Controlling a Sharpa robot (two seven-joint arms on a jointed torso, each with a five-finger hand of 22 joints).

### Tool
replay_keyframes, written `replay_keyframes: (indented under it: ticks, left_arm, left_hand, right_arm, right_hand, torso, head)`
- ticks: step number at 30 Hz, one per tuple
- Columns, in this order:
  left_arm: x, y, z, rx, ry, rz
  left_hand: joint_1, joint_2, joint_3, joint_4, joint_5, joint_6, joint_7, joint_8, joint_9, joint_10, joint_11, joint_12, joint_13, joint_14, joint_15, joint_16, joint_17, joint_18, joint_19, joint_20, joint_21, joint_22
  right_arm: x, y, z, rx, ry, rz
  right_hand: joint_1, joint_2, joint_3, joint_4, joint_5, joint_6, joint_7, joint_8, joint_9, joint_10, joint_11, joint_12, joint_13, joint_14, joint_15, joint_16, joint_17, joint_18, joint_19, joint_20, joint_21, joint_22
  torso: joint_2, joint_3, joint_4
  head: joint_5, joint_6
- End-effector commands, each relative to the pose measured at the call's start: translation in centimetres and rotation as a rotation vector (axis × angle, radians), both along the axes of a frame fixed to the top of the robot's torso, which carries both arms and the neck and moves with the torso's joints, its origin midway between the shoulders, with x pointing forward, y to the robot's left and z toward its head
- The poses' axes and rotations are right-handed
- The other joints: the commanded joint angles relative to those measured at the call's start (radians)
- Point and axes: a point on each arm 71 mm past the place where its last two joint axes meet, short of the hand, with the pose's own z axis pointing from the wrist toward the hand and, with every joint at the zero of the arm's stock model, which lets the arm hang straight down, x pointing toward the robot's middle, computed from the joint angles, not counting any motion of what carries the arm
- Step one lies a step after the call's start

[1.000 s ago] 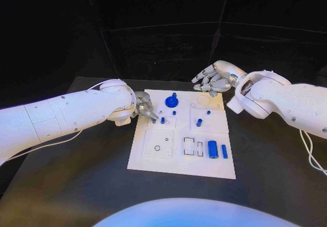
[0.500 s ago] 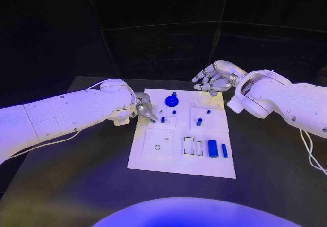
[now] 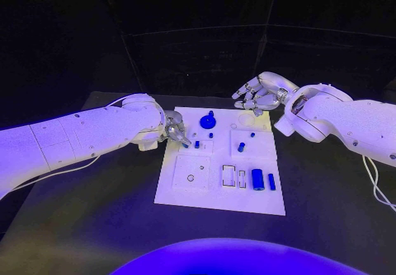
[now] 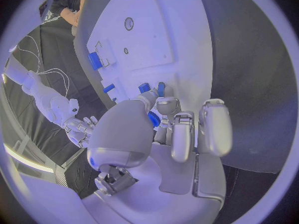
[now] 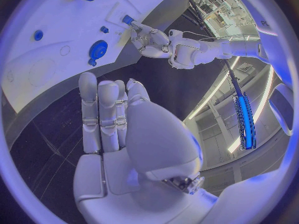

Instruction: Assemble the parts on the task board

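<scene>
Two arms: I see both reaching in over the counter [image 3: 99, 217], left arm from the left edge, right arm from the right edge, each ending near the far half of the task board [image 3: 190, 192].
Left hand [image 3: 174, 130]: sits at the board's far-left edge, palm turned toward the board, fingers [image 4: 184, 134] curled downward and close together. From my left wrist view a small blue peg [image 3: 196, 145] lies just beyond the fingertips; whether they touch it or pinch it I cannot tell.
Right hand [image 3: 258, 94]: raised beyond the board's far-right corner, well apart from the parts. Fingers [image 5: 107, 115] extended side by side, slightly bent, holding nothing.
Task board: white plate lying flat mid-counter, long side running near to far.
Parts, far zone: a blue round knob [image 3: 208, 121] near the far edge; a short blue peg [image 3: 241, 148] right of centre; tiny blue studs [image 3: 252, 136] close by.
Parts, near zone: a thick blue cylinder [image 3: 257, 180] lying on the right side, a thinner blue bar [image 3: 272, 183] just beside it on its right.
Recesses: rectangular slots [image 3: 229, 176] left of the cylinder; a small round hole [image 3: 190, 179] on the near-left panel.
</scene>
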Motion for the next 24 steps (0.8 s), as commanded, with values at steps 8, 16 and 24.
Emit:
replay_keyframes:
  ticks: [8,16,24]
  left_arm:
    - [0.14,-0.09,-0.52,0.046,0.041,-0.009]
    - [0.20,-0.25,-0.90,0.063,0.058,-0.016]
    - [-0.05,-0.47,-1.31,0.068,0.066,-0.027]
  left_hand:
    - [-0.017,0.000,0.104,-0.086,0.003,0.006,-0.004,0.009,0.000,0.012,0.000,-0.005,-0.001,0.104,-0.007,0.003,0.263,0.000,0.012,-0.008,0.003,0.024]
    - [-0.020,0.001,0.105,-0.084,0.003,0.006,-0.004,0.010,0.000,0.013,0.000,-0.004,-0.001,0.104,-0.007,0.003,0.263,0.000,0.012,-0.008,0.004,0.026]
    - [-0.021,0.000,0.105,-0.084,0.003,0.006,-0.004,0.010,0.000,0.014,0.000,-0.003,0.001,0.104,-0.007,0.003,0.263,0.000,0.012,-0.008,0.004,0.026]
  right_arm:
    - [0.02,0.11,0.13,0.004,-0.003,0.008]
    - [0.02,0.13,0.12,0.003,-0.002,0.009]
    - [0.04,0.14,0.11,0.003,-0.001,0.010]
  right_hand:
    - [0.001,-0.010,0.006,-0.001,0.004,0.008,0.000,-0.001,-0.002,-0.004,-0.002,-0.004,-0.002,0.013,-0.002,-0.004,-0.002,0.001,-0.009,0.001,0.002,-0.001]
    - [0.001,-0.010,0.006,-0.001,0.004,0.008,0.000,-0.001,-0.002,-0.004,-0.002,-0.004,-0.002,0.013,-0.002,-0.004,-0.002,0.001,-0.009,0.001,0.002,-0.001]
    - [0.001,-0.010,0.006,-0.001,0.004,0.008,0.000,-0.001,-0.002,-0.004,-0.002,-0.004,-0.002,0.013,-0.002,-0.004,-0.002,0.001,-0.009,0.001,0.002,-0.001]
  torso:
    - [0.000,0.0008,-0.0001]
    - [0.000,-0.0008,-0.0002]
    - [0.000,-0.0005,0.0004]
  head:
    - [-0.002,-0.002]
    - [-0.003,-0.004]
    - [-0.006,-0.003]
